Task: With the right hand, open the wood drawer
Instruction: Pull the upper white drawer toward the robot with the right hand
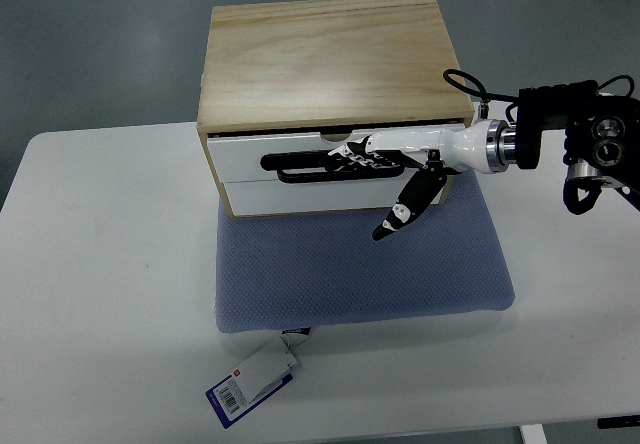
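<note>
A white desk (pixel 100 294) carries a blue-grey mat (pixel 360 264) with a tag (pixel 255 382) at its front edge. On the mat sits the wood drawer box (pixel 320 54) with 2 white fronts. The right robot hand (pixel 375 159) reaches in from the right, its fingers hooked into the black handle (pixel 300 167) of the upper drawer (pixel 240 151), thumb hanging loose below. The handle runs left-right, so I judge the pull must come toward the desk's near edge.

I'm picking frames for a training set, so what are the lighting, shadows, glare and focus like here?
Top view: lighting is soft and even, with only faint shadows under the wooden drawer box; no strong glare on the white table or the white drawer fronts; focus is fairly sharp overall, though the right hand at the black handle is hard to separate, and the tag's print is too small to read.
</note>
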Tool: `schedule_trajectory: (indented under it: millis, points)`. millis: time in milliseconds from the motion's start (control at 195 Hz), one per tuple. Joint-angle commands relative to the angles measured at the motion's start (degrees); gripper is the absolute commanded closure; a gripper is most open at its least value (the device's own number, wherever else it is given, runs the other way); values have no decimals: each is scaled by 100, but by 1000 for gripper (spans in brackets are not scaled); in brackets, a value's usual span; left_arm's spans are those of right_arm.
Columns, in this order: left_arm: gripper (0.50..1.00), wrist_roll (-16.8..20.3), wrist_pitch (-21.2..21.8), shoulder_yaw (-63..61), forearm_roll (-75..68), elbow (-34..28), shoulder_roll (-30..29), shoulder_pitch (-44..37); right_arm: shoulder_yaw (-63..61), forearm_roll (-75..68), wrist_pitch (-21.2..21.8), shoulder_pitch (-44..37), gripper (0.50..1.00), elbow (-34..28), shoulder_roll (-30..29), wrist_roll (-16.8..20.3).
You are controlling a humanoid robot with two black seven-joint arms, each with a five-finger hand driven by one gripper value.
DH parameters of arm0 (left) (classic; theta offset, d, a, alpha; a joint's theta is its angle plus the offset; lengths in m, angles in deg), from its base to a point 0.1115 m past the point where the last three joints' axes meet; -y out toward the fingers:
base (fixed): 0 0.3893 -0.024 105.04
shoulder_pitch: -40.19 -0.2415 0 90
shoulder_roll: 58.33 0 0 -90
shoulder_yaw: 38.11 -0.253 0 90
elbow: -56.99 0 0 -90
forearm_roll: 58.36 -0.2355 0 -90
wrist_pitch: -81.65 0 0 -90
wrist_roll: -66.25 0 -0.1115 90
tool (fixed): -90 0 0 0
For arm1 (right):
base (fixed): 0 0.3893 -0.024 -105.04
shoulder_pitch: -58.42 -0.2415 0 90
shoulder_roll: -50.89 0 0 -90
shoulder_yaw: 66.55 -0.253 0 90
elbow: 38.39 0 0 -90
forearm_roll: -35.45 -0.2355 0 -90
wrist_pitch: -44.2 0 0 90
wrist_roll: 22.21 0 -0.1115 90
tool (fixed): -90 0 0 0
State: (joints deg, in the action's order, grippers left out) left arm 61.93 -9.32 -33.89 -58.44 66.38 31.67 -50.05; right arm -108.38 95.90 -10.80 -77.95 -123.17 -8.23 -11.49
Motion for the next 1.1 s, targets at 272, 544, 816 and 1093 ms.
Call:
schedule_trajectory:
  millis: [272, 544, 816, 1093]
  points:
    - [500, 0, -1, 0, 0, 0, 0, 6, 17, -24, 0, 154, 550, -233, 235, 0]
    - [500, 0, -1, 0, 0, 0, 0, 6, 35, -209, 0, 154, 552, -461, 419, 0]
    - [500, 0, -1, 0, 0, 0, 0, -3, 44, -420, 0, 234, 550, -505, 630, 0]
    - [500, 0, -1, 0, 0, 0, 0, -3, 44, -481, 0, 313, 550, -681, 797, 0]
